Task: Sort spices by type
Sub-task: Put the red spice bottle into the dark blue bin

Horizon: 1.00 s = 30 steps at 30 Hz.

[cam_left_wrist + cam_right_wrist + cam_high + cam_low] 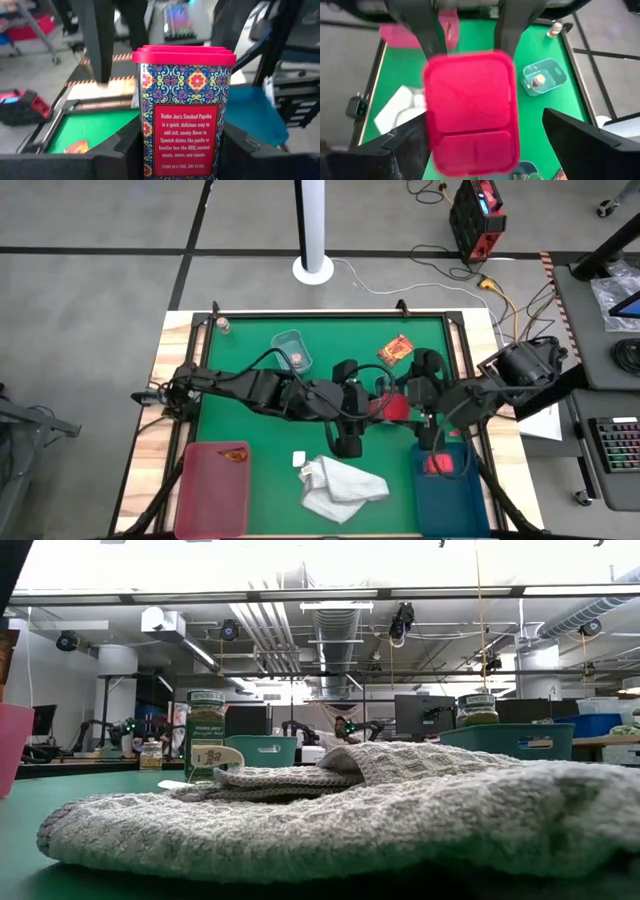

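Observation:
A paprika tin (185,110) with a bright red lid (470,95) and a patterned label hangs above the middle of the green table (260,450), and my left gripper (182,167) is shut on it. My right gripper (485,132) is open, with one finger on either side of the tin's lid end; I cannot tell if they touch it. In the high view the tin (394,407) shows between the two arms. A red-orange packet (396,350) lies flat on the table at the far right. My left gripper pinches the tin's two broad sides (144,145) between its two fingers, on the lower part below the label text. The fingers come from the table's left, slanting a little down. The tin is lifted clear of the table, with its lid end toward my right gripper.
A small clear tray (290,350) with a jar stands far centre, and a lone jar (224,326) at the far left corner. At the near edge are a pink tray (215,485) with a packet, a white cloth (342,485) and a blue tray (452,490) with a red block.

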Tool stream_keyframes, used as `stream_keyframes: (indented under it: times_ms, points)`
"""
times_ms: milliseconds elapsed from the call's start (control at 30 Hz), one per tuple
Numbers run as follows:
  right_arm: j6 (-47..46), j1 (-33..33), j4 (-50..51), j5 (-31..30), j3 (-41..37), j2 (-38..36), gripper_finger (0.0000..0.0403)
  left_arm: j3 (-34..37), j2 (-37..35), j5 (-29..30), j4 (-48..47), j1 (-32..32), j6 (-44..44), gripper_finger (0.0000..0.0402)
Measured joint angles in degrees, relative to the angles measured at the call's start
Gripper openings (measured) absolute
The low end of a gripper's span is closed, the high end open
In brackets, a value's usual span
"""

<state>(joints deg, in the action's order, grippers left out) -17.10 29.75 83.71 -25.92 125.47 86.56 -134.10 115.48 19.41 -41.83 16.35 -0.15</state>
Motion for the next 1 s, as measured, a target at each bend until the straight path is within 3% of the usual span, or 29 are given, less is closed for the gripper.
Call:
stream_keyframes:
  times_ms: [167,233,333,467,567,700,1000]
  points:
    - [2.8,0.0,0.1,1.4,0.0,1.6,0.0301,0.0,0.0,-1.6,0.8,0.1,1.1,0.0156]
    - [2.5,-0.1,0.1,2.7,0.1,1.8,0.0263,0.0,0.0,-2.4,0.9,0.1,0.2,0.0158]
    - [1.6,-0.9,0.2,5.5,0.1,1.8,0.0194,0.0,0.0,-2.0,1.4,0.0,-2.5,0.0202]
    - [1.0,-1.3,1.7,9.6,0.2,1.7,0.0195,-0.1,0.0,-2.0,1.3,0.1,-2.4,0.0268]
    - [-2.3,-1.3,6.4,12.3,0.5,0.9,0.0195,-0.1,-0.1,-2.0,0.3,0.1,-2.3,0.0287]
    - [-9.3,1.2,6.2,18.8,-2.1,-1.9,0.0195,-0.1,-1.1,-2.0,-0.2,0.1,-3.3,0.0287]
    - [-26.5,17.8,5.5,18.0,-20.1,-7.9,0.0195,-0.2,-4.9,3.8,-1.5,0.1,-1.3,0.0262]
